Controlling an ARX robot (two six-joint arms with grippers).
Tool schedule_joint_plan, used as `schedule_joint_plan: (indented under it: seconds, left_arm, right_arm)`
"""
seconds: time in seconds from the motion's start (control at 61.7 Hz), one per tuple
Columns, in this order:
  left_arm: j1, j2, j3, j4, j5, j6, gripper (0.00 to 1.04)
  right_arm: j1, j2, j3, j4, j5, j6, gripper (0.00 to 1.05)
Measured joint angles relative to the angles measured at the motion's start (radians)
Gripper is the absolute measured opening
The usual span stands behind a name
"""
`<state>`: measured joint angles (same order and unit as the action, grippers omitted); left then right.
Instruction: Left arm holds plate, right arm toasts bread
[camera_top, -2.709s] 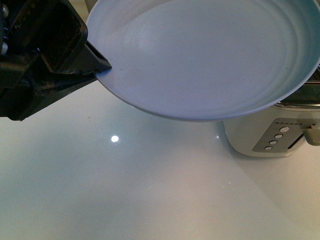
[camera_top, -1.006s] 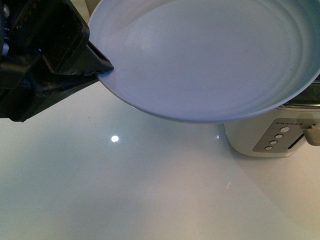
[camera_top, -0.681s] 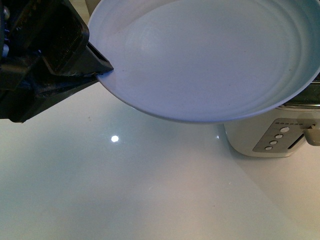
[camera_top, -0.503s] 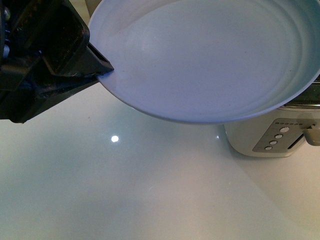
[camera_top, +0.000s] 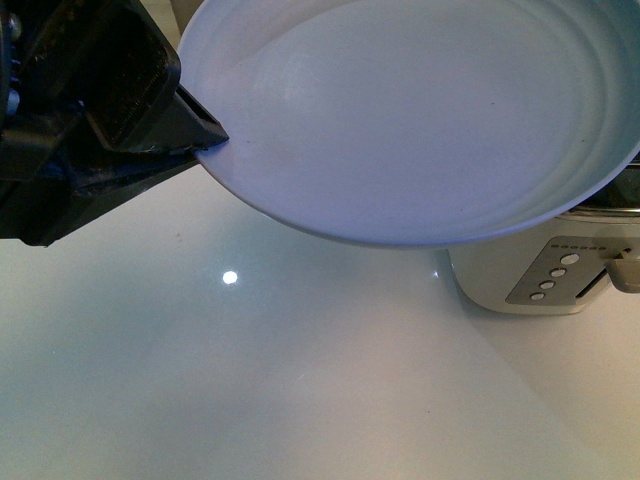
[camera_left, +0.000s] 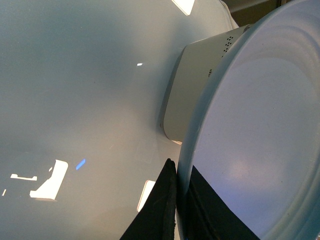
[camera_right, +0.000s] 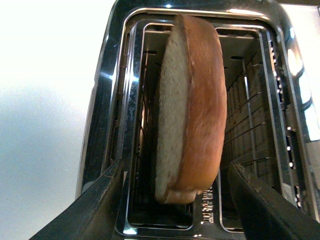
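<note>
1. Clamping one edge of the plate (camera_top: 420, 120), the left gripper (camera_top: 205, 140) pinches the low rim between its black wedge fingers (camera_left: 162, 210). It holds the pale dish bare and tilted above the white tabletop (camera_top: 250, 380), close to the toaster (camera_top: 540, 275).
2. Seen from the right wrist, the bread (camera_right: 192, 110) stands on edge in a slot of the toaster, tan crust uppermost. The right gripper (camera_right: 176, 170) is spread wide, one finger on each side of the slice and neither touching it.
3. The slice looks light, soft and easily crushed. A gentle squeeze across its two flat faces, just under the crust, seems the safest hold; a hard pinch would likely dent or tear the crumb.
4. The plate appears stiff, smooth and breakable. Held at the rim on one side only, it could pivot or slip under added weight, so a firm clamp matters.
</note>
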<state>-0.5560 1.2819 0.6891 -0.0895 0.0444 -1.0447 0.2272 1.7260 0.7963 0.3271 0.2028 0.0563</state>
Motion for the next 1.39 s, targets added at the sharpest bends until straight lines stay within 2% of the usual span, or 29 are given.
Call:
schedule_joint_plan:
  seconds: [0.211, 0.26, 0.649, 0.86, 1.087, 1.217, 1.33, 1.395]
  left_arm:
    - [-0.002, 0.0, 0.0, 0.0, 0.0, 0.0, 0.03]
    - [-0.002, 0.0, 0.0, 0.0, -0.001, 0.0, 0.03]
    - [-0.006, 0.0, 0.0, 0.0, -0.005, 0.001, 0.03]
    - [-0.006, 0.0, 0.0, 0.0, -0.011, 0.002, 0.03]
    - [-0.007, 0.0, -0.005, 0.0, -0.012, 0.005, 0.03]
    - [-0.006, 0.0, -0.006, 0.0, -0.013, 0.005, 0.03]
    - [-0.007, -0.001, -0.006, 0.0, -0.012, 0.005, 0.03]
    - [-0.005, -0.001, -0.006, 0.0, -0.013, 0.005, 0.03]
  right_arm:
    - [-0.012, -0.121, -0.049, 0.016, 0.003, 0.0, 0.95]
    - [-0.015, -0.15, -0.058, 0.016, 0.001, 0.004, 0.97]
    - [-0.029, -0.473, -0.183, -0.026, 0.024, 0.012, 0.96]
    - [-0.008, -0.633, -0.225, -0.08, 0.085, 0.014, 0.96]
    - [0.041, -0.863, -0.268, -0.212, 0.167, 0.041, 0.96]
    - [0.047, -0.917, -0.278, -0.227, 0.171, 0.038, 0.96]
    - [0.008, -0.959, -0.395, 0.009, 0.029, -0.016, 0.78]
    - [-0.01, -0.984, -0.442, 0.052, 0.003, -0.028, 0.69]
